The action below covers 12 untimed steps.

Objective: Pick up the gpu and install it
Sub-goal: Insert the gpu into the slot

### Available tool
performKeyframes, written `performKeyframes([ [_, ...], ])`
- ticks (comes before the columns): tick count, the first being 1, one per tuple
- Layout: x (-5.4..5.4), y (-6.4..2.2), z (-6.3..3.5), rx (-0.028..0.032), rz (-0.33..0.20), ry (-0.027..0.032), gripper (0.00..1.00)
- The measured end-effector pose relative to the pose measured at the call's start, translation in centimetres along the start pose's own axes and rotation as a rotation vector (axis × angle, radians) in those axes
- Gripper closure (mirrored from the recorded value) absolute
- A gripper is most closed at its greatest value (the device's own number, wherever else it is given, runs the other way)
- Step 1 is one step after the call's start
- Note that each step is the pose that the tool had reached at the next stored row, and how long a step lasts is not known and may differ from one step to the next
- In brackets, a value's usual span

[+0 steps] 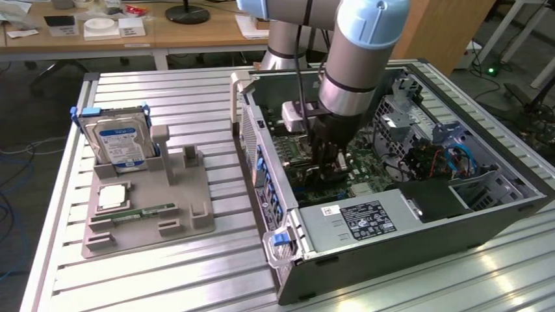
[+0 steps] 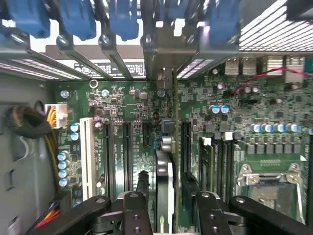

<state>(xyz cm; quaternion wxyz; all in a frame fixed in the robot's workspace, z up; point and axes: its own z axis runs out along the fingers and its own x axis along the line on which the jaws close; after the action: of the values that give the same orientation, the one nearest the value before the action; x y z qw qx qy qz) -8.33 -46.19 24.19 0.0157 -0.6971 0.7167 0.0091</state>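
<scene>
We see the arm point(image 1: 360, 58) reaching down into the open computer case point(image 1: 485, 224), with our gripper point(image 1: 331, 170) low over the green motherboard point(image 2: 132, 105). In the wrist view the gripper point(image 2: 166, 208) has its 2 black fingers point(image 2: 137, 210) standing apart on either side of the gpu point(image 2: 165, 191), and a narrow gap shows between each finger and the card, so we read the grip as released rather than clenched. The gpu stands on edge directly between the fingers, seated upright in line with the black slots point(image 2: 128, 149) of the motherboard and running away from the gripper toward its silver-grey bracket point(image 2: 165, 54) at the rear wall of the case. A white slot point(image 2: 87, 152) lies beyond the black ones to one side of the gripper, and the processor socket point(image 2: 266, 183) lies to the other side. Well apart from the gripper, outside the case toward the exterior view's left, a grey tray point(image 1: 186, 218) on the slatted table point(image 1: 165, 279) holds a hard drive point(image 1: 119, 144) standing upright and a narrow green memory stick point(image 1: 139, 212) lying flat.
</scene>
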Motion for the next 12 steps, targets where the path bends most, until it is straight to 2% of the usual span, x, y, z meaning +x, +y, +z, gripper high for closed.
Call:
performKeyframes([
  [12, -0.1, -0.02, -2.72, 0.0000, 0.000, -0.0001, 0.58],
])
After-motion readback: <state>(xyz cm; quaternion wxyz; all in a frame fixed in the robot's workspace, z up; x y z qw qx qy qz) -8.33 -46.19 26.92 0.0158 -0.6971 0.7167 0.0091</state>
